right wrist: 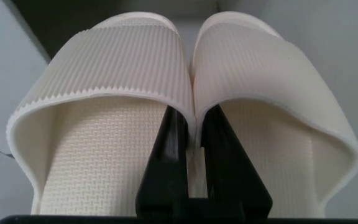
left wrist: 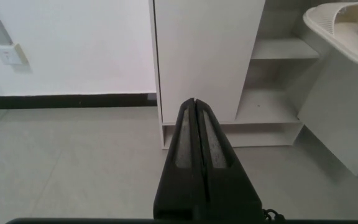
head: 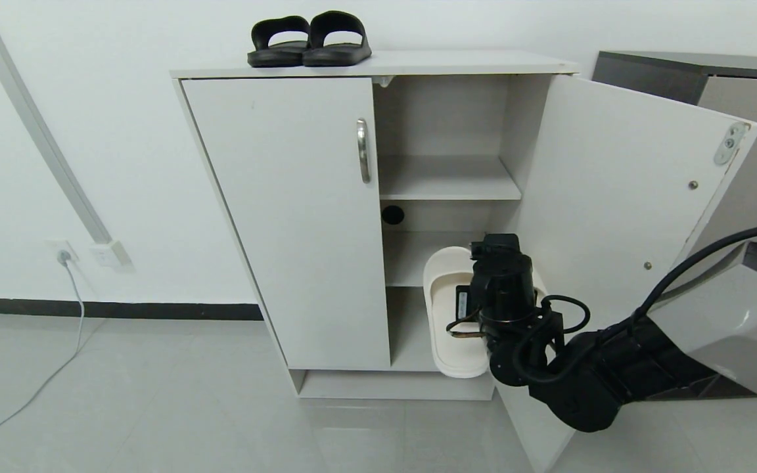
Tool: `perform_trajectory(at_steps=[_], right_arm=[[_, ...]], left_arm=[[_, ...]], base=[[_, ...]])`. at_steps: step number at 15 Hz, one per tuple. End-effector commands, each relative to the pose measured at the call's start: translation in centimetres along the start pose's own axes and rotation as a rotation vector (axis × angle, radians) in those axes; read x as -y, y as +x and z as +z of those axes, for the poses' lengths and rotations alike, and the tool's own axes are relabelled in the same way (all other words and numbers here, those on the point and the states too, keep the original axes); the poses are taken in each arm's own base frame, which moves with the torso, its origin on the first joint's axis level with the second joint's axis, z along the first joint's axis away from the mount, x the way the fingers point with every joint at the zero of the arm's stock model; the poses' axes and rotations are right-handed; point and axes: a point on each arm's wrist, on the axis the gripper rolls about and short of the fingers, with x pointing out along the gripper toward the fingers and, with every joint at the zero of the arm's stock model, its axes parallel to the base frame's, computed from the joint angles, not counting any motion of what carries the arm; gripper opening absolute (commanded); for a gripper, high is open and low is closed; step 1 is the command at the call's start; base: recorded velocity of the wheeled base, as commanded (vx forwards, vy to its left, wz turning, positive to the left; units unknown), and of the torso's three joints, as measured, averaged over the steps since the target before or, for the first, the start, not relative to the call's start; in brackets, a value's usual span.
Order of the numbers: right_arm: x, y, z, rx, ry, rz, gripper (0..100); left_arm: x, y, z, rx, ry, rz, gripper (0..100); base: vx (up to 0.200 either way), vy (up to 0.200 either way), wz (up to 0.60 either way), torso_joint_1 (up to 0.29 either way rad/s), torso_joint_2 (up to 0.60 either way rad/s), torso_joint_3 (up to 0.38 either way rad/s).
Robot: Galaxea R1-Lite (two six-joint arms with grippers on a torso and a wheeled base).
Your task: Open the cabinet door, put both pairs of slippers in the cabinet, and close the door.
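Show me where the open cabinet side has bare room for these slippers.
The upper shelf is bare wall to wall. The middle shelf and cabinet floor look bare behind the white slippers, which crowd the lower opening in the right jaws. The black slippers sit left on the cabinet top.

A cable (head: pixel 73 282) hangs from the wall socket (head: pixel 62 253) onto the floor (head: pixel 155 407).

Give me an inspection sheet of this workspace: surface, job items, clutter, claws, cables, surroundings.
Surface: grey tiled floor; the cabinet stands on it.
Job's things: right door open, left door shut; black slippers on the cabinet top; white slippers held at the open side.
Clutter: nothing seen.
Claws: right claw shut on the white slippers' straps; left claw shut, empty.
Cables: grey cord runs from wall socket across the floor.
Surroundings: white wall; grey unit at right.
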Motion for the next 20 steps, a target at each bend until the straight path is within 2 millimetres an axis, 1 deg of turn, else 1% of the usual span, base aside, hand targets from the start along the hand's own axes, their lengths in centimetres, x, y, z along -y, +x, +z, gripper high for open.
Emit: perform_trajectory(at_steps=[1, 7, 13, 15, 17, 19, 20], right_arm=[[0.6, 0.5, 0.0, -0.003, -0.008, -0.023, 0], [1.6, 1.6, -0.2, -0.009, -0.012, -0.055, 0], [1.5, 1.6, -0.3, -0.011, -0.018, -0.053, 0], [0.9, 1.0, -0.4, -0.011, -0.019, -0.024, 0], [0.1, 0.3, -0.9, -0.025, -0.030, 0.043, 0], [-1.4, -0.3, -1.0, -0.023, -0.029, 0.117, 0], [-2.1, -0.2, -1.3, -0.022, -0.029, 0.127, 0]], left_arm=[[0.0, 0.0, 0.0, -0.002, 0.000, 0.000, 0], [0.0, 0.0, 0.0, -0.002, -0.014, 0.002, 0], [0.0, 0.0, 0.0, -0.002, -0.014, 0.003, 0], [0.0, 0.0, 0.0, -0.002, -0.014, 0.003, 0], [0.0, 0.0, 0.0, -0.002, -0.014, 0.003, 0], [0.0, 0.0, 0.0, -0.002, -0.014, 0.005, 0], [0.0, 0.0, 0.0, -0.002, -0.014, 0.005, 0]], base=[[0.000, 0.000, 0.00, 0.000, 0.00, 0.000], [0.000, 0.000, 0.00, 0.000, 0.00, 0.000], [0.000, 0.000, 0.00, 0.000, 0.00, 0.000], [0.000, 0.000, 0.00, 0.000, 0.00, 0.000], [0.000, 0.000, 0.00, 0.000, 0.00, 0.000], [0.000, 0.000, 0.00, 0.000, 0.00, 0.000], [0.000, 0.000, 0.00, 0.000, 0.00, 0.000]])
